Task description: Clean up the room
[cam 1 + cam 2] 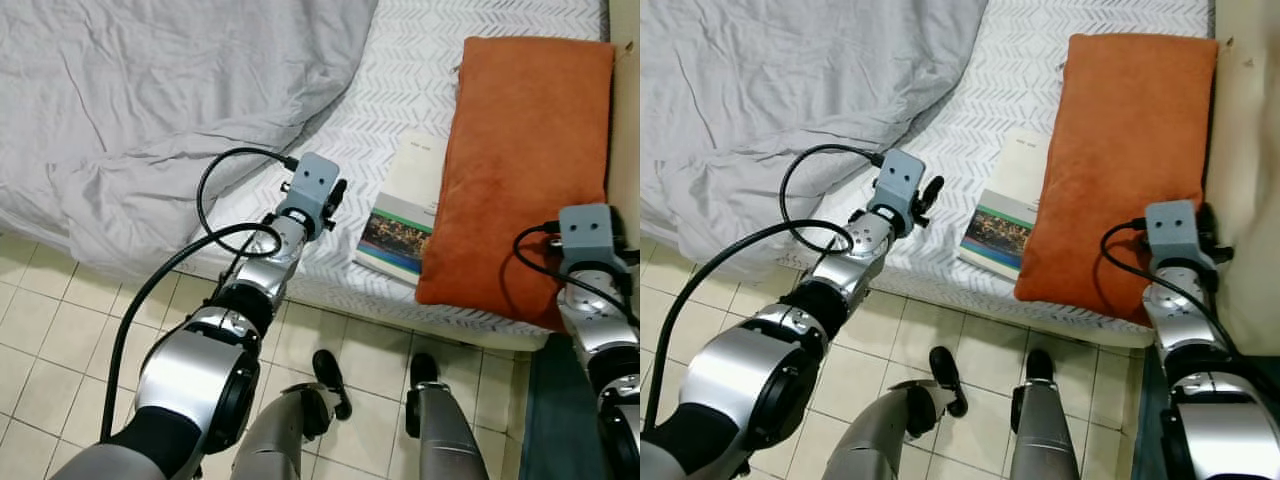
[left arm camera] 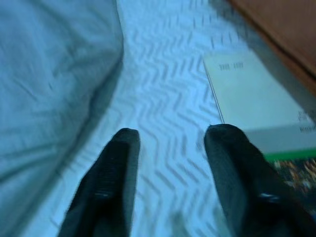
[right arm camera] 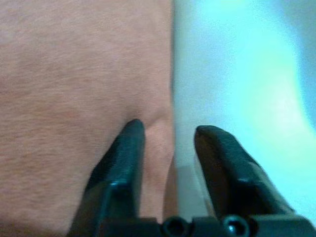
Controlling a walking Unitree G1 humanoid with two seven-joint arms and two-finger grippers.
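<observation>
A bed (image 1: 400, 90) with a chevron sheet runs off the top and left edges, half buried by a rumpled grey duvet (image 1: 150, 100). An orange pillow (image 1: 525, 160) hides 1 edge of a book (image 1: 405, 205). The left gripper (image 2: 170, 136), fingers apart and empty, hovers beside the book; the right gripper (image 3: 165, 129) straddles the pillow's edge, fingers parted
</observation>
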